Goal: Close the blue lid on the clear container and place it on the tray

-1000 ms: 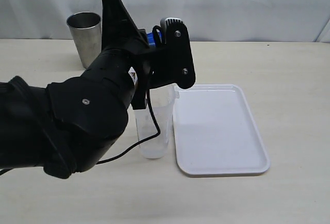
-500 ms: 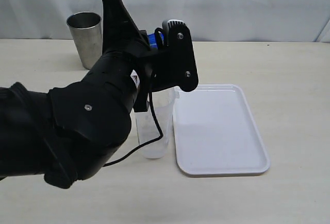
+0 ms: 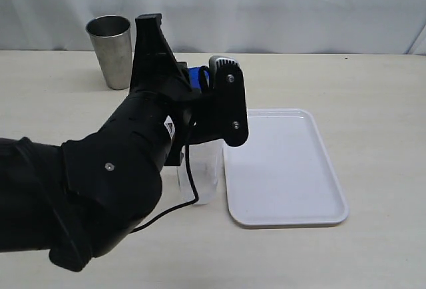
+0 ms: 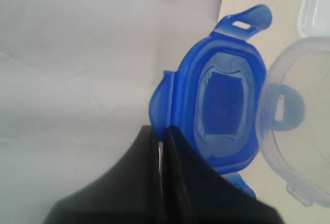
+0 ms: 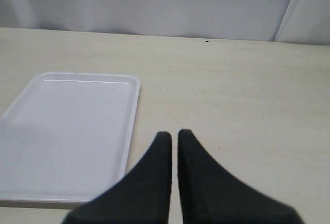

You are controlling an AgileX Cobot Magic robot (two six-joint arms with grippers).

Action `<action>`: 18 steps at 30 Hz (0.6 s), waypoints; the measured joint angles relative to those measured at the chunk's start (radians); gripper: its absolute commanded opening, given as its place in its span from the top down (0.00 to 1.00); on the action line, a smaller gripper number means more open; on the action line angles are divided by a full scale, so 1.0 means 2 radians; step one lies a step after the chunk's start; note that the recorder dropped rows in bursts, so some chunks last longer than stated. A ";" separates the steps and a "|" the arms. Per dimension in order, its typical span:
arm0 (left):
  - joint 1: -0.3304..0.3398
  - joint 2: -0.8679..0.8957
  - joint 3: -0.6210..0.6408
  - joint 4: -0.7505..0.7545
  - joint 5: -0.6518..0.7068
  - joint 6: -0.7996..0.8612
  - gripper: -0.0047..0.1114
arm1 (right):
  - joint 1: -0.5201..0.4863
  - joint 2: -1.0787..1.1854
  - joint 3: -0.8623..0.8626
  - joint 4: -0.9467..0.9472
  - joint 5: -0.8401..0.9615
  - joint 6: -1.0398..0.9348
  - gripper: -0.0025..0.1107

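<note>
Blue lid hangs in the air, pinched by one edge in the left claw, whose jaws are clamped on it. Below it, the clear container stands upright on the tabletop, long axis vertical, just beside the white tray. In the left wrist view the lid sits mostly to one side of the container's open mouth, so it probably needs shifting across before pressing down. Right claw is closed, empty and farther off. No writing is readable.
</note>
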 measured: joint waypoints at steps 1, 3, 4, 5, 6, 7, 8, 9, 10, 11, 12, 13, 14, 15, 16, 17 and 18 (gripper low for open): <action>0.000 0.000 0.003 0.000 0.000 -0.002 0.96 | 0.000 0.000 0.000 0.000 0.000 0.000 0.94; 0.000 0.000 0.005 0.000 0.000 -0.005 0.96 | 0.000 0.000 0.000 0.000 0.000 0.000 0.94; 0.000 0.000 0.005 0.001 0.000 -0.006 0.96 | 0.000 0.000 0.000 0.000 0.000 0.000 0.94; 0.000 0.000 0.005 0.002 0.000 -0.008 0.96 | 0.000 0.000 0.000 0.000 0.000 0.000 0.94; 0.000 0.000 0.005 0.002 0.000 -0.009 0.96 | 0.000 0.000 0.000 0.000 0.000 0.000 0.94; 0.000 0.000 0.005 0.002 0.000 -0.009 0.96 | 0.000 0.000 0.000 0.000 0.000 0.000 0.94; 0.000 0.000 0.005 0.003 0.000 -0.009 0.96 | 0.000 0.000 0.000 0.000 0.000 0.000 0.94; 0.000 0.000 0.005 0.003 0.000 -0.011 0.96 | 0.000 0.000 0.000 0.000 0.000 0.000 0.94; 0.000 0.000 0.005 0.003 0.000 -0.011 0.96 | 0.000 0.000 0.000 0.000 0.000 0.000 0.94; 0.000 0.000 0.005 0.004 0.000 -0.011 0.96 | 0.000 0.000 0.000 0.000 0.000 0.000 0.94; 0.000 0.000 0.005 0.006 0.000 -0.013 0.96 | 0.000 0.000 0.000 0.000 0.000 0.000 0.94; 0.000 0.000 0.005 0.008 0.000 -0.016 0.96 | 0.000 0.000 0.000 0.000 0.000 0.000 0.94; 0.000 0.000 0.005 0.010 0.000 -0.022 0.96 | 0.000 0.000 0.000 0.000 0.000 0.000 0.94; 0.000 0.000 0.005 0.012 0.000 -0.031 0.96 | 0.000 0.000 0.000 0.000 0.000 0.000 0.94; 0.000 0.000 0.005 0.011 0.000 -0.039 0.96 | 0.000 0.000 0.000 0.000 0.000 0.000 0.94; 0.000 0.000 0.005 0.011 0.000 -0.045 0.96 | 0.000 0.000 0.000 0.000 0.000 0.000 0.94; 0.000 0.000 0.005 0.013 0.000 -0.049 0.96 | 0.000 0.000 0.000 0.000 0.000 0.000 0.94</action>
